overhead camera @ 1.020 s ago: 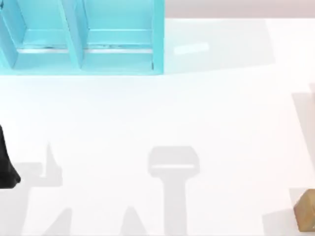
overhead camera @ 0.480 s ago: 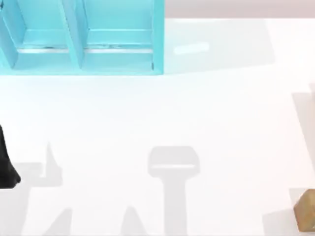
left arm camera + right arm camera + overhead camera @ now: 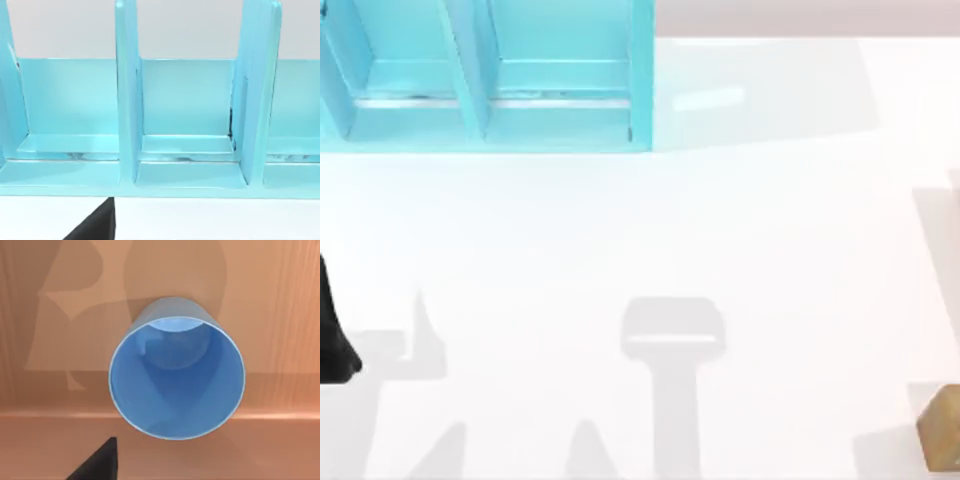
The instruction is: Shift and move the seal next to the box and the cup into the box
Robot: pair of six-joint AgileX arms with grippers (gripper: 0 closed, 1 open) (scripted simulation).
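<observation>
Step in hand, by my reading: approach to cup.
- Small plain blue tapered cup (image 3: 177, 376) upright on tan surface, in right wrist view.
- Tan-brown blocky seal (image 3: 942, 440) at near right edge of white worktop (image 3: 720, 230).
- Light-blue compartmented box (image 3: 485, 75) far left.
- Left arm (image 3: 332, 335) parked at left edge.
- Jaws: cannot tell for either arm.
- Next, likely: descend, grip cup rim.

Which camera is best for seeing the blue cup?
The right wrist view is best: the small plain blue tapered cup sits mid-picture, and you look straight into its round open rim. The top view instead has the light blue divided box and a tan-brown block; the left wrist view faces that box's compartments.
</observation>
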